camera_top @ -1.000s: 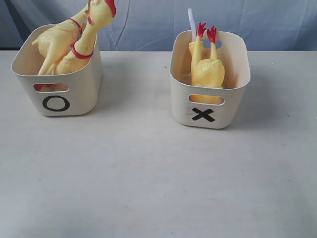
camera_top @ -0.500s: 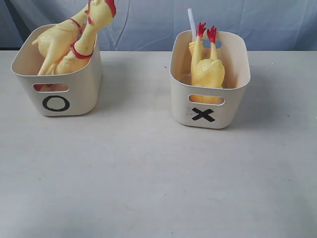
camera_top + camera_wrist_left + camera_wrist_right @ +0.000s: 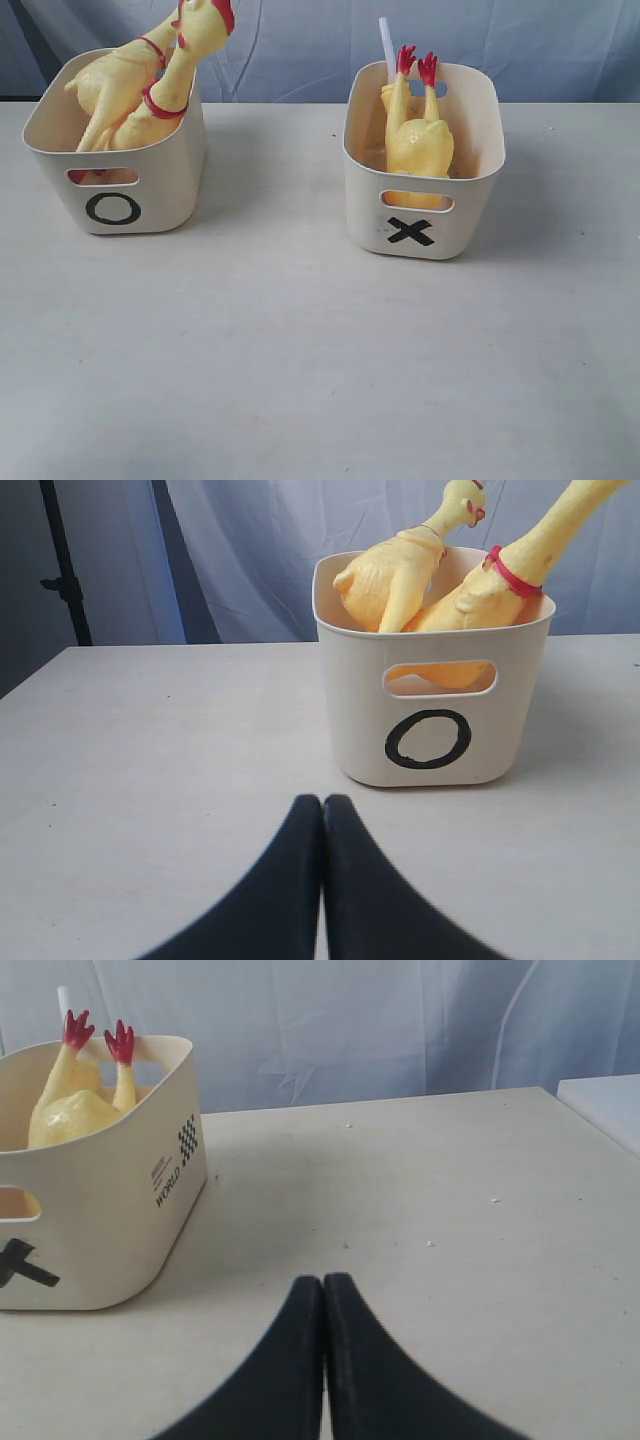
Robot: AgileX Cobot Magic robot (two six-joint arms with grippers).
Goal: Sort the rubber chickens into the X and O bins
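In the exterior view, the O bin point(image 3: 150, 190) stood at 10 o'clock on the pale table point(image 3: 300, 350) with 2 rubber chickens point(image 3: 120, 85) leaning together inside, necks rising past its rim. The X bin point(image 3: 470, 200) sat at 1 o'clock, well apart, holding 1 chicken point(image 3: 418, 145) head-down (red feet up). In the left wrist view the left gripper point(image 3: 322, 802) had its dark fingers pressed together on nothing, facing the O bin, and in the right wrist view the right gripper point(image 3: 323, 1280) was likewise closed and empty, with the X bin near it.
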